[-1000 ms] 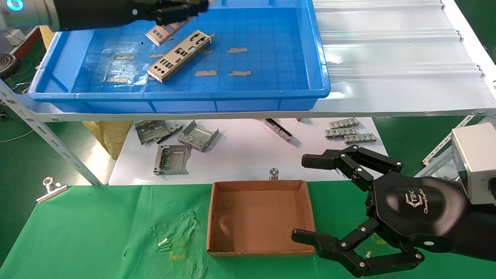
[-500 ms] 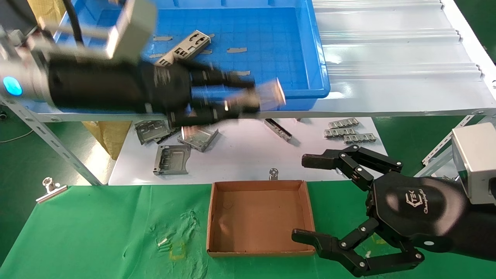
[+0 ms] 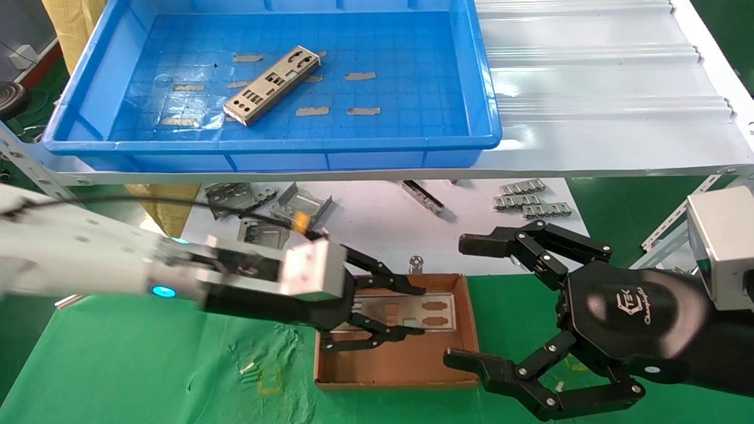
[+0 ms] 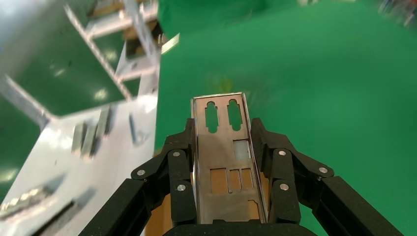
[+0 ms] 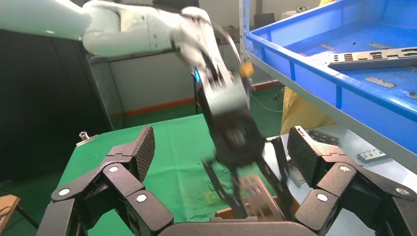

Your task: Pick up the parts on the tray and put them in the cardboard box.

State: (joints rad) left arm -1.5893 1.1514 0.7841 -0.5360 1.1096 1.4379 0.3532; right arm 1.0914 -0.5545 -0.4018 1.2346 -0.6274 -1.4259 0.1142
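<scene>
My left gripper (image 3: 419, 311) is shut on a silver-grey punched metal plate (image 3: 412, 311) and holds it flat over the brown cardboard box (image 3: 394, 374). In the left wrist view the plate (image 4: 227, 162) sits between both fingers (image 4: 178, 167). A second plate (image 3: 272, 84) lies slantwise on the floor of the blue tray (image 3: 265, 144) on the upper shelf. My right gripper (image 3: 462, 300) is open and empty, parked just right of the box. The right wrist view shows the left gripper with the plate (image 5: 255, 194) over the box.
Bent grey brackets (image 3: 262, 215) and ridged clip strips (image 3: 530, 200) lie on the white sheet behind the box. A binder clip (image 3: 76, 287) lies on the green cloth at the left. The shelf's metal frame (image 3: 70, 206) slants down at the left.
My left arm has carried one plate out of the tray, down past the shelf edge, and now holds it over the cardboard box. The right arm has not moved.
</scene>
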